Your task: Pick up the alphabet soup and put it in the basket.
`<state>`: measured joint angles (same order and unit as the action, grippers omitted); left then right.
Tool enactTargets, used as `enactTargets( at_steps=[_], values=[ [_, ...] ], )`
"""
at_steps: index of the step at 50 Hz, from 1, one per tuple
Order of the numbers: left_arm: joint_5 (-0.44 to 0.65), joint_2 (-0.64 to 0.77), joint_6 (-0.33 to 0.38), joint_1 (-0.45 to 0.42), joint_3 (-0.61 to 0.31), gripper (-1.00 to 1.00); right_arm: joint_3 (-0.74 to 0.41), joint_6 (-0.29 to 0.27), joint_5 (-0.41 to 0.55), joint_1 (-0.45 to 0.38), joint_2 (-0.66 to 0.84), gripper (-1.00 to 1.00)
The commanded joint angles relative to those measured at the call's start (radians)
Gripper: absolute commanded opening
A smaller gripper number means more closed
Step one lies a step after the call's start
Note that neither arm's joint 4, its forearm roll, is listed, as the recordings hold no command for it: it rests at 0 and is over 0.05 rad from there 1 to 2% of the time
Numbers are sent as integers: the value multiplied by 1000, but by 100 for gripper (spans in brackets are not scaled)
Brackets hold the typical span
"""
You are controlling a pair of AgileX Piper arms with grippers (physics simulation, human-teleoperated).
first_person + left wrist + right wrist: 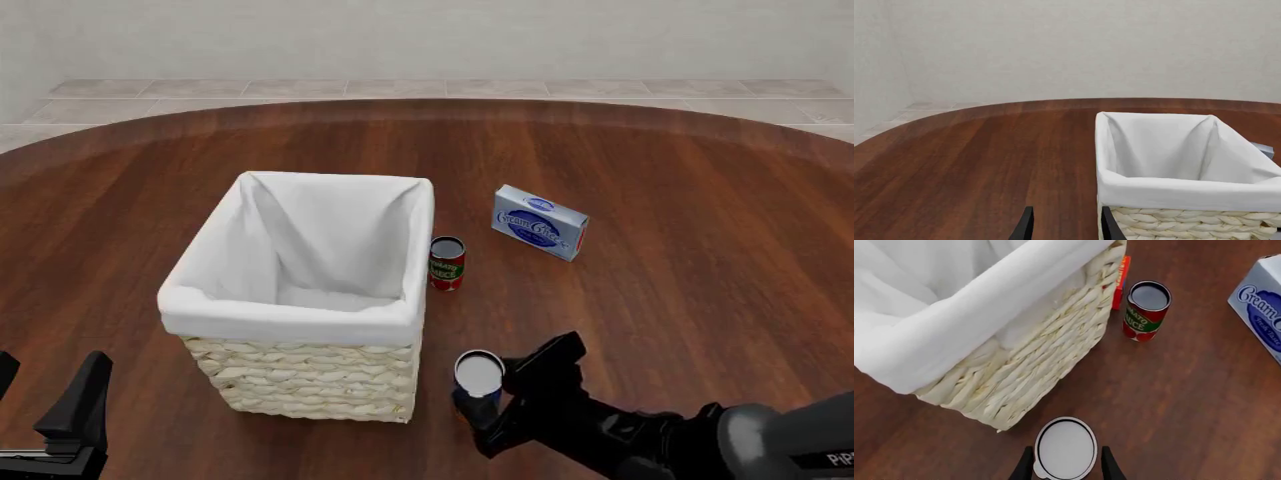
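The alphabet soup (478, 376) is a small can with a pale top and blue side, standing on the table just off the basket's near right corner. My right gripper (518, 392) is open, with one finger on each side of the alphabet soup (1066, 447) and very little gap; in the right wrist view the right gripper (1066, 462) shows only its fingertips. The basket (294, 315) is woven straw with a white lining, and nothing shows inside it. My left gripper (47, 388) is open at the near left, beside the basket (1174, 192), holding nothing.
A red-and-green can (446, 263) stands against the basket's right side. A blue-and-white box (539, 222) lies further back to the right. In the right wrist view a thin orange-red object (1121, 277) peeks out behind the basket's corner. The table is dark wood.
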<state>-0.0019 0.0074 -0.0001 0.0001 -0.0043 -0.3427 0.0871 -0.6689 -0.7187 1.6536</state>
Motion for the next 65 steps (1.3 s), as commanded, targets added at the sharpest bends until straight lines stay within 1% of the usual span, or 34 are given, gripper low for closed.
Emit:
enactTargets(
  at_steps=[1, 2, 3, 23, 28, 30, 36, 50, 52, 53, 56, 65],
  values=[
    [0, 0, 0, 0, 0, 100, 6, -30, -5, 5, -7, -100],
    [0, 0, 0, 0, 0, 100, 9, -39, -8, 5, -13, -100],
    [0, 0, 0, 0, 0, 100, 9, -32, -7, 1, -11, -100],
    [0, 0, 0, 0, 0, 100, 18, -46, -13, -12, -16, -100],
    [0, 0, 0, 0, 0, 100, 18, -53, 3, -5, -40, -100],
    [0, 0, 0, 0, 0, 100, 20, -69, 8, 6, -53, -100],
    [0, 0, 0, 0, 0, 100, 28, -87, 25, 14, -93, -100],
    [0, 0, 0, 0, 0, 100, 32, -105, 68, 23, -166, -100],
    [0, 0, 0, 0, 0, 100, 34, -115, 78, 25, -187, -100],
    [0, 0, 0, 0, 0, 100, 40, -134, 79, 27, -205, -100],
    [0, 0, 0, 0, 0, 100, 36, -127, 87, 34, -211, -100],
    [0, 0, 0, 0, 0, 100, 26, -145, 160, 52, -308, -100]
  ],
)
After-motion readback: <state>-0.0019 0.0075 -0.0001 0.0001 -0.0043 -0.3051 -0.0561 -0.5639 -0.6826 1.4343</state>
